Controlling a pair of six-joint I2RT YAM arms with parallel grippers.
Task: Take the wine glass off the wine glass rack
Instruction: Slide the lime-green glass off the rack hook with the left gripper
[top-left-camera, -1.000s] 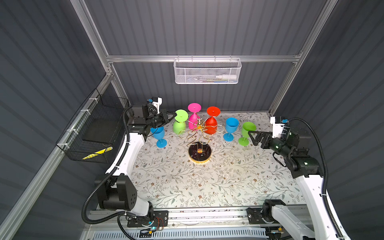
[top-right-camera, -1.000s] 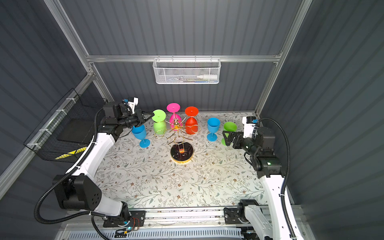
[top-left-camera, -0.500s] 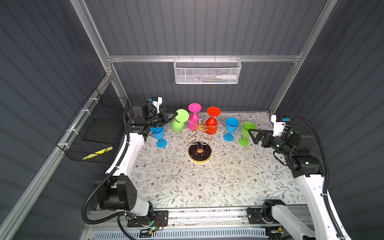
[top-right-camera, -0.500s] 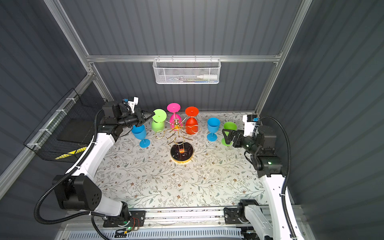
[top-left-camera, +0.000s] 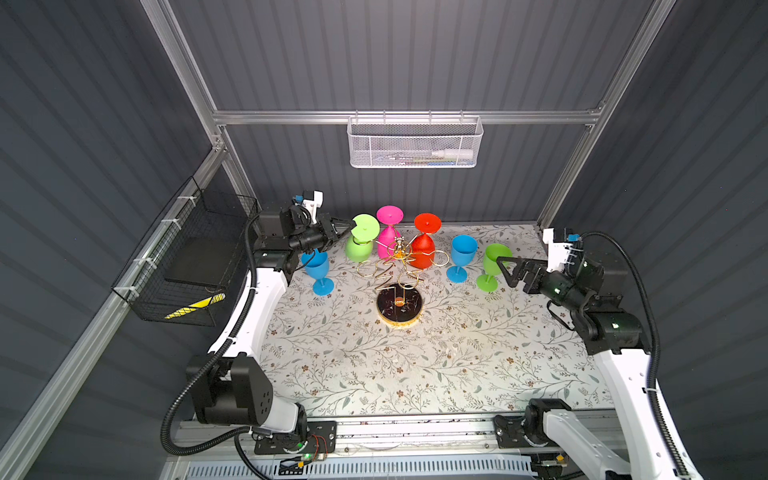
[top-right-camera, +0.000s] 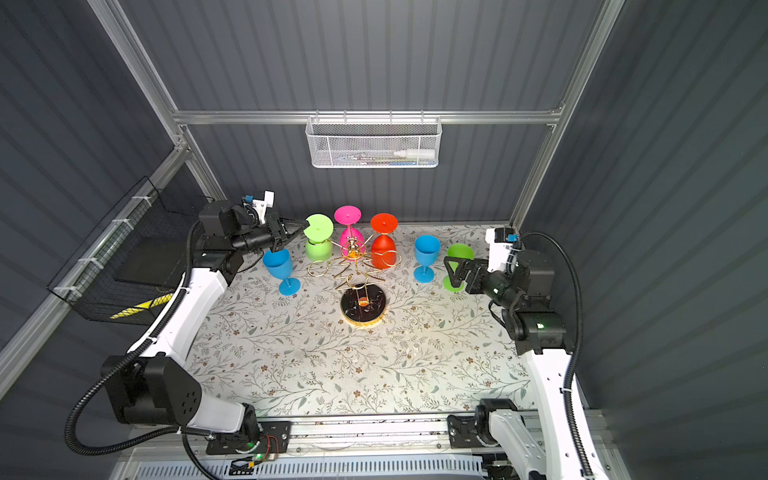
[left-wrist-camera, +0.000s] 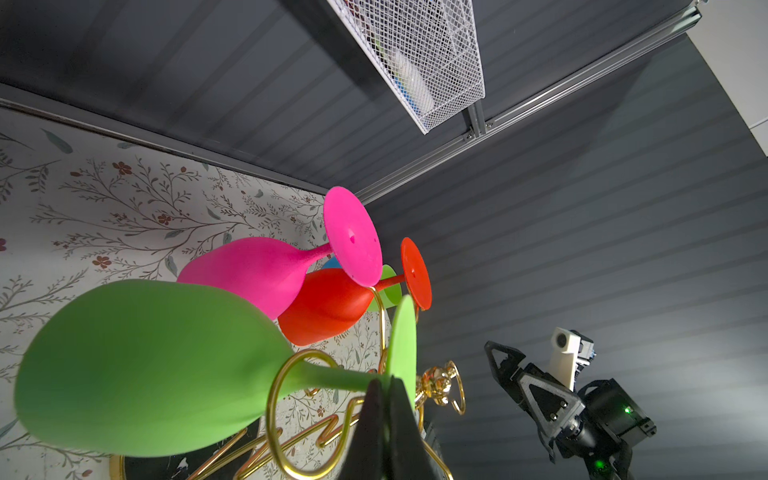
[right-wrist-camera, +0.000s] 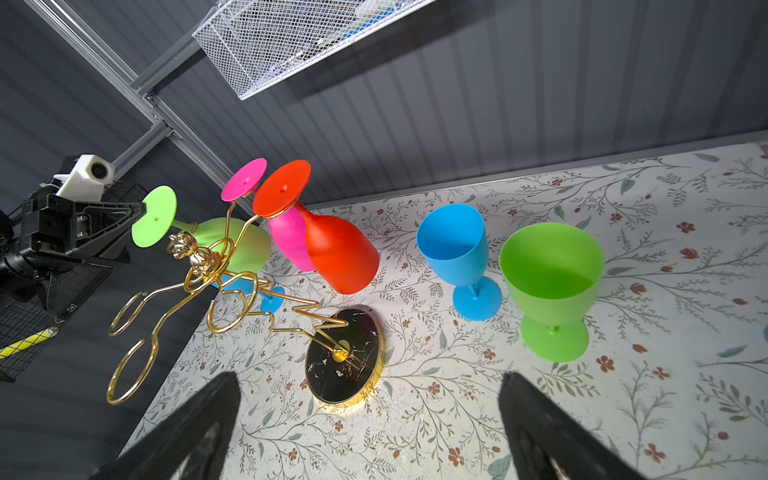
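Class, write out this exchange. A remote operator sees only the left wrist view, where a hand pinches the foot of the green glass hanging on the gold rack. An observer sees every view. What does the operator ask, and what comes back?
Operator: I have the hanging green wine glass by its foot. What stands below?
Observer: An upright blue wine glass stands just below the left hand, left of the wine glass rack.
Operator: Is the right hand holding anything?
Observer: No. The right wrist view shows the right hand open and empty, with an upright green glass ahead of it.
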